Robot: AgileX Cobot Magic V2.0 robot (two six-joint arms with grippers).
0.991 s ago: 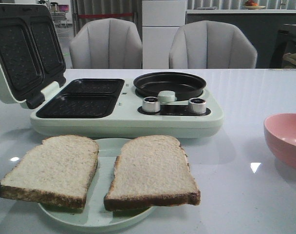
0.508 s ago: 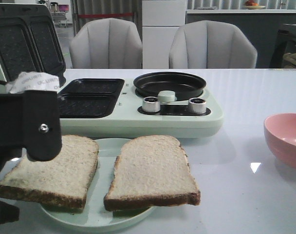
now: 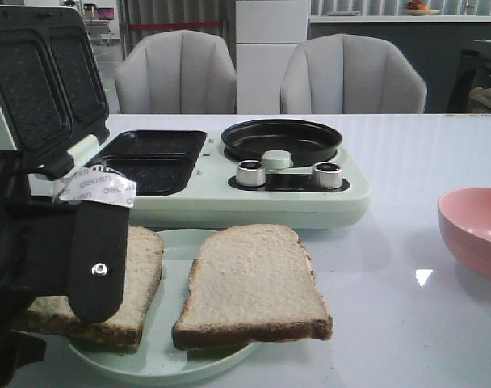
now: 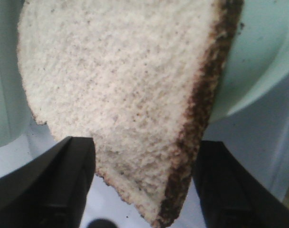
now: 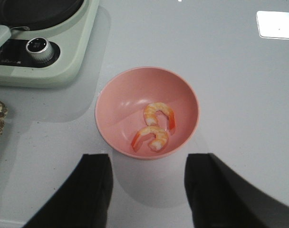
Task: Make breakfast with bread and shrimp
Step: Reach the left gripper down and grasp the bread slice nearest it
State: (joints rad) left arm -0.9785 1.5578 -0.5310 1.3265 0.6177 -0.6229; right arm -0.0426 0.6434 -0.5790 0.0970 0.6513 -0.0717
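The left gripper [image 4: 144, 190], taped with a partly legible "deli" label [image 3: 96, 186], was spread around the bread [image 4: 130, 95].

Two bread slices [image 3: 253, 283] side by side; two curled shrimp [image 5: 154, 126] together

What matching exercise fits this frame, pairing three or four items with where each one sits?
Items:
1. two curved orange-pink shrimp
2. right square beige bread slice
3. left square beige bread slice
4. round black frying pan

Places:
A. between the open left claw fingers
B. inside the pink bowl
C. on the pale green cooker
D. flat on the pale green plate

Pairs: 1-B, 2-D, 3-A, 4-C
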